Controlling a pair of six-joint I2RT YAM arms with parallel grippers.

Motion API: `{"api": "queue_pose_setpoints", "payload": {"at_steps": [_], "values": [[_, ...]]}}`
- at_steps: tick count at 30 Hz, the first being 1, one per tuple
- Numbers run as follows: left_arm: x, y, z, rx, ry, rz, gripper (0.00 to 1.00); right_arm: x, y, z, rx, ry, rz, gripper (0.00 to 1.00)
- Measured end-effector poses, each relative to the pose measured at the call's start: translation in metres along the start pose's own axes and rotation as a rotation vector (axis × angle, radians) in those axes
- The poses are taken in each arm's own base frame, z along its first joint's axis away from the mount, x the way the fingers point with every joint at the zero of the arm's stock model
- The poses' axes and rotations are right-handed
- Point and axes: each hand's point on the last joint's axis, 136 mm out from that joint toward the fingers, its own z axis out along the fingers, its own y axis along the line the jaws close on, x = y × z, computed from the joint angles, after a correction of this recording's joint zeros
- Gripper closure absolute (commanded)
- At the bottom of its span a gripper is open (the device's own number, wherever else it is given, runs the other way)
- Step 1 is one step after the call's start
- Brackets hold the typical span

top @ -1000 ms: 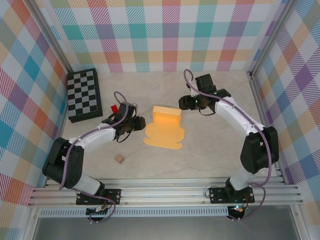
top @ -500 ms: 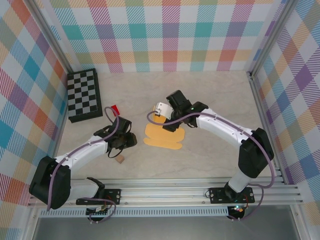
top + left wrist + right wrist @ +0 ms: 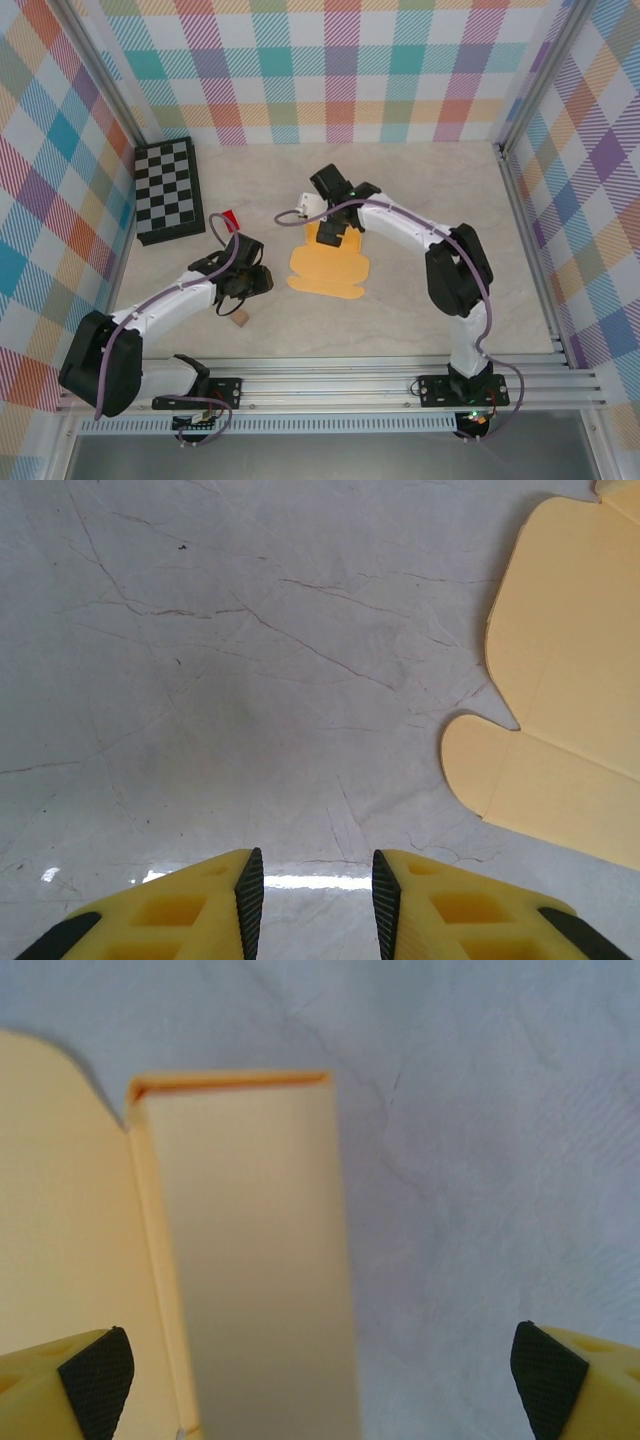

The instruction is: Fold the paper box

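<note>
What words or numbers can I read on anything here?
None. The yellow-orange card paper box is blank, the black-and-white chessboard shows plain squares, and the small red block and small tan cube are too small to show any marks.

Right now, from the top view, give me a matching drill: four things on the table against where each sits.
Things:
1. paper box
2. checkerboard
3. red block
4. tan cube

Places:
A. closest of the four to the near edge
B. far-left corner of the table
C. middle of the table
D. just off the checkerboard's right edge

Pairs: 1-C, 2-B, 3-D, 4-A
</note>
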Motion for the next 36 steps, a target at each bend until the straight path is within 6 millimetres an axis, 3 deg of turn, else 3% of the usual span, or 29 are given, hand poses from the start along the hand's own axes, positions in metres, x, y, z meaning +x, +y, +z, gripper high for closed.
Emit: {"api": "queue_pose_setpoints", "payload": {"at_steps": [6,12,17,20,23,26,36], "values": [[0.001,0.001,0.001,-0.003,0.004,0.000,0.63,0.006,-0.020,0.013,-0.031,-0.011,0.075,0.02],[0.003,0.002,0.005,-0.014,0.017,0.001,0.63,0.027,-0.050,0.026,-0.139,-0.064,0.342,0.02],[0.004,0.003,0.008,-0.021,0.028,0.001,0.63,0.073,-0.088,0.033,-0.189,-0.080,0.649,0.04],[0.005,0.002,0.008,-0.017,0.033,-0.001,0.62,0.108,-0.098,0.041,-0.210,-0.066,0.801,0.04],[0.002,-0.003,0.008,-0.005,0.037,-0.011,0.61,0.135,-0.093,0.048,-0.243,-0.064,0.919,0.04],[-0.008,-0.015,0.007,0.014,0.031,-0.020,0.61,0.146,-0.086,0.048,-0.269,-0.084,0.999,0.04],[-0.038,-0.061,0.001,0.076,-0.009,0.014,0.61,0.211,-0.064,0.019,-0.254,-0.097,1.316,0.03]]}}
